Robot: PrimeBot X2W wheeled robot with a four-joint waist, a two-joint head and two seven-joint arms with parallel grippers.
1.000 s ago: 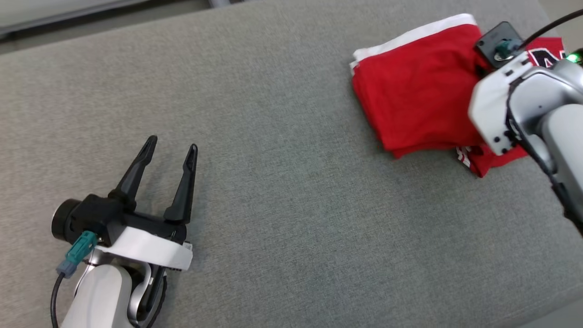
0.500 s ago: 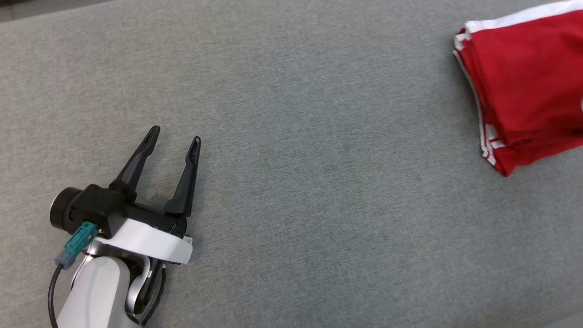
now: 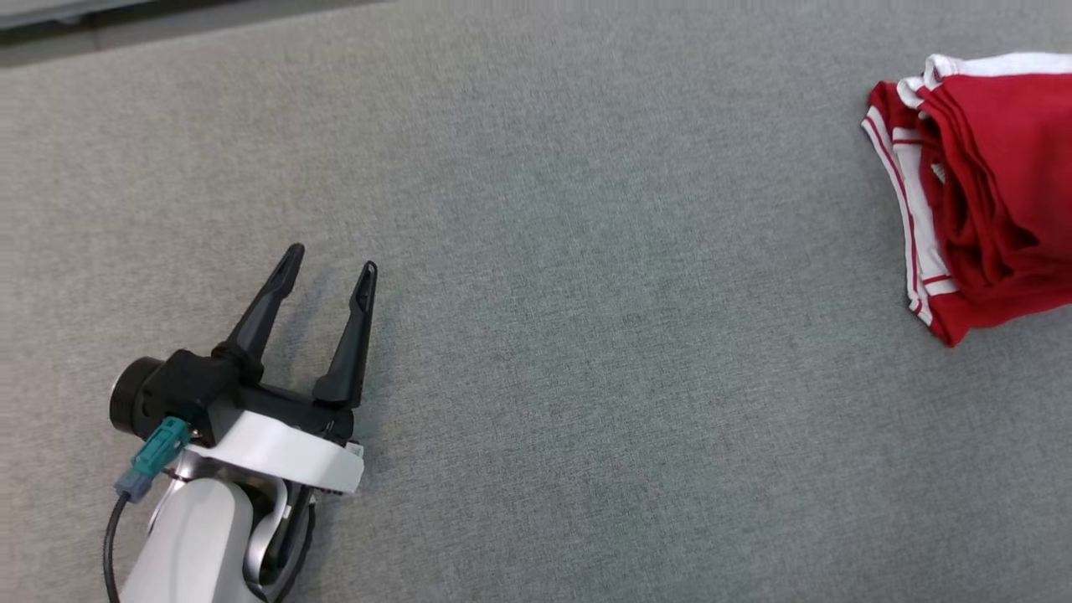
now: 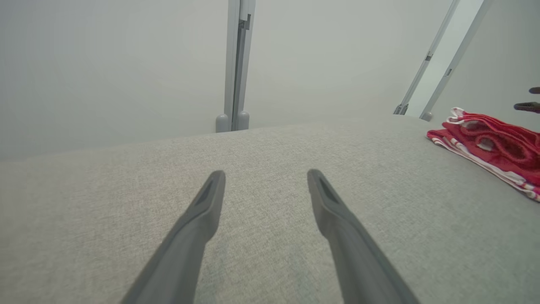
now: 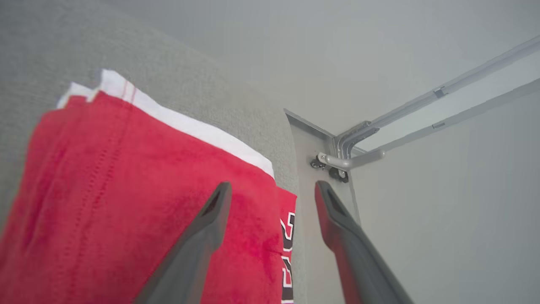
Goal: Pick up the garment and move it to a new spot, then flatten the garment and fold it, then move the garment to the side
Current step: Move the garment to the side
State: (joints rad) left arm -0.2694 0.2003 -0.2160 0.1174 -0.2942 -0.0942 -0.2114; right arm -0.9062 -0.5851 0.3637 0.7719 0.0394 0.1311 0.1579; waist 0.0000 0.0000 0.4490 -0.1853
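Observation:
The red garment, trimmed in white, lies folded in a thick stack at the far right of the grey padded table. In the right wrist view my right gripper hovers open just over the garment, near the end with black lettering, with nothing between its fingers. My left gripper rests low over the table at the lower left, open and empty, far from the garment. In the left wrist view the left gripper points across bare fabric, with the garment at the right and the right gripper's fingertips above it.
The table's far edge runs just behind the garment. Beyond it stand grey metal frame posts and a corner bracket. A wide stretch of bare grey fabric lies between the left gripper and the garment.
The garment now sits at the picture's right edge and the right arm has left the picture. The garment's stacked edges look looser. The left gripper stays open.

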